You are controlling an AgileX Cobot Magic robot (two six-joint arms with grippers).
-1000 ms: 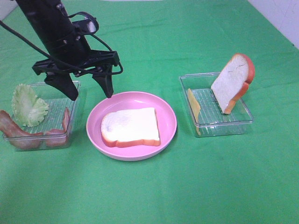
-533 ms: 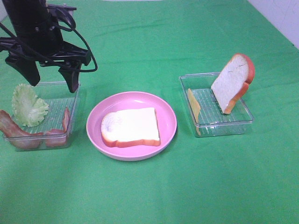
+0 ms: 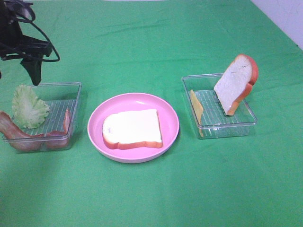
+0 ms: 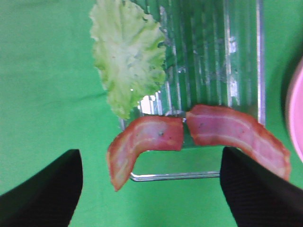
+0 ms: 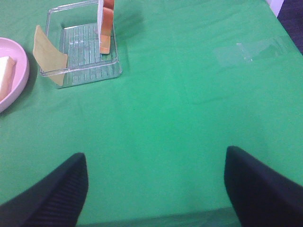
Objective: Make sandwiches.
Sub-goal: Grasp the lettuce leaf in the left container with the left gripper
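Left gripper [image 4: 150, 156] hovering, jaws apart, over clear ribbed plastic tray [image 4: 259, 71].
Reddish toy bacon strips [image 4: 213, 130] lying under it, long axis running finger to finger; left arm nearer.

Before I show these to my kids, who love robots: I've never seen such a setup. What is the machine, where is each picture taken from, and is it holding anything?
It is a robot with two arms, each ending in a two-finger gripper. One picture looks down from a high camera. The other two come from cameras on the wrists, so the dark shapes at their edges are the gripper fingers.

On the green cloth a pink plate carries one bread slice. A clear tray beside it holds lettuce and bacon strips lying across its edge. A second tray holds a cheese slice and another bread slice leaning upright.

The left gripper hovers open near the lettuce tray. The right gripper is open over bare cloth. Neither holds anything.
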